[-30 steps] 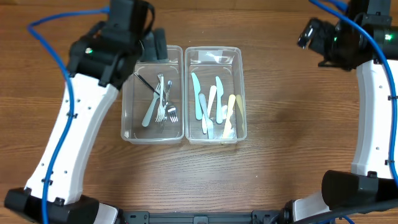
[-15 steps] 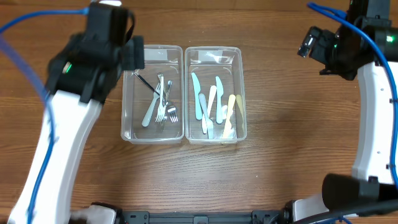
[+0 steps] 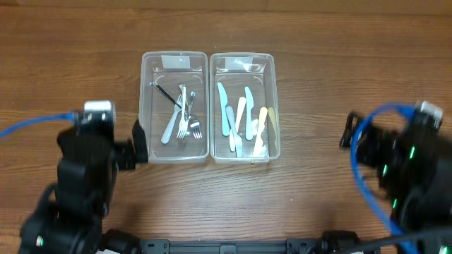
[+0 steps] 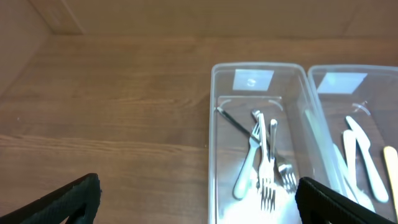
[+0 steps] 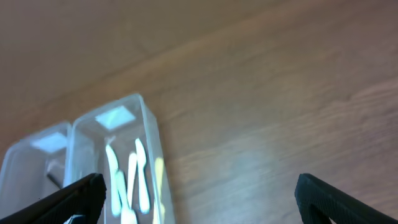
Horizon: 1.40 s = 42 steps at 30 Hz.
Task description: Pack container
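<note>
Clear plastic makes up both of the task's tubs in the overhead view. The fork container [image 3: 143,106] and the knife container [image 3: 276,106] stand side by side, long walls touching, near the middle of the brown wooden counter [image 3: 339,63]. Metal forks [image 3: 185,121] lie heaped in the first, with a thin black utensil [image 3: 165,92] aslant at its far end. Pastel knives [image 3: 241,121] in pale blue, white and yellow lie lengthwise in the second. Each tub carries a white label [image 3: 176,61] at its far end, but the writing is too small to read. The left arm [image 3: 85,176] and right arm [image 3: 406,169] sit low near the near corners, only the right one well apart from the tubs.

From the left wrist, the left end effector [image 4: 199,210] is spread wide and grips nothing; its dark fingers [image 4: 62,202] show only at the lower corners. The fork container lies ahead toward the right. Its label bears a faint mark that cannot be made out.

From the right wrist, the right end effector [image 5: 199,205] likewise gapes empty. Both tubs appear blurred at the lower left, labels unreadable.
</note>
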Each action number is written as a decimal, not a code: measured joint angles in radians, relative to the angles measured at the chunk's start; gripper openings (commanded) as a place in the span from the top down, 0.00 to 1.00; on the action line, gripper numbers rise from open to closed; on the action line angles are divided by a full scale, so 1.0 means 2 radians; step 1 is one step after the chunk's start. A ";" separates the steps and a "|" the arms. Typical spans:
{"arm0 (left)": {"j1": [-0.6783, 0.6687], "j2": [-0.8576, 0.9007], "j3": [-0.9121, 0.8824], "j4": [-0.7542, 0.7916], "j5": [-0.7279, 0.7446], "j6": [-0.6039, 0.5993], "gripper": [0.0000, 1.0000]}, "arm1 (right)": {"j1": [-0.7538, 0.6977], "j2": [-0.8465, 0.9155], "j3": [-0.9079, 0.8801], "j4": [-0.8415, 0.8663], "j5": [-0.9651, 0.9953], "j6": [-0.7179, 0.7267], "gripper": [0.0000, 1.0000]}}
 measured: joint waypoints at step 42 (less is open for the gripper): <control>0.000 -0.140 -0.123 0.039 -0.125 0.000 0.00 | 0.087 -0.169 -0.178 0.004 0.058 -0.004 0.00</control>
